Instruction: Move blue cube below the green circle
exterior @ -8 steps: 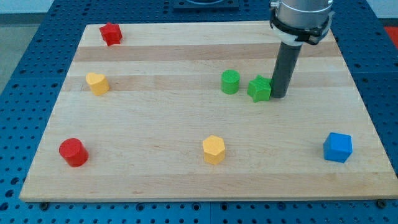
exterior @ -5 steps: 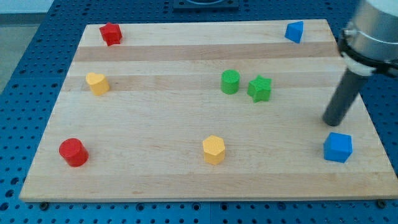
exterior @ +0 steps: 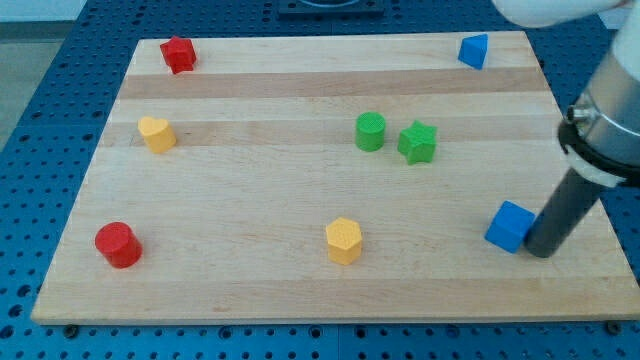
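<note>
Straight dark cylindrical rod, my tip (exterior: pixel 540 254) at its lower end, black collar, pale grey-white housing above

1. No text, label, brand, number or sign can be read on the wooden board (exterior: pixel 300 200).
2. The coloured blocks upon the wooden board carry no markings.
3. The blue perforated surface (exterior: pixel 50 100) around the wooden board bears no lettering.

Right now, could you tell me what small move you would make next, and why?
Probably keep pushing toward the view's left: my tip sits against the right side of the blue cube, which lies well right of and lower than the green circle.
</note>
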You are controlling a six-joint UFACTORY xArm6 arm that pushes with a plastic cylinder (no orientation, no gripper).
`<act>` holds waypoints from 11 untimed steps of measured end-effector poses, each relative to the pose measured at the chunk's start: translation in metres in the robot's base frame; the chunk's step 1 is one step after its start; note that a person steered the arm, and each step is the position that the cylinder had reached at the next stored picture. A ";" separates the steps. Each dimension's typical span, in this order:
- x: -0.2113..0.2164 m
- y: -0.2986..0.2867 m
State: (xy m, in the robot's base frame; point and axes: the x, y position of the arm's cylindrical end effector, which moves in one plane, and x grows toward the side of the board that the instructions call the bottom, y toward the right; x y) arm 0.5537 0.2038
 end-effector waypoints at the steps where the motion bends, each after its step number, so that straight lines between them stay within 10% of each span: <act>1: -0.007 -0.022; 11: -0.055 -0.117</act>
State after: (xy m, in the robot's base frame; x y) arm 0.4991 0.0873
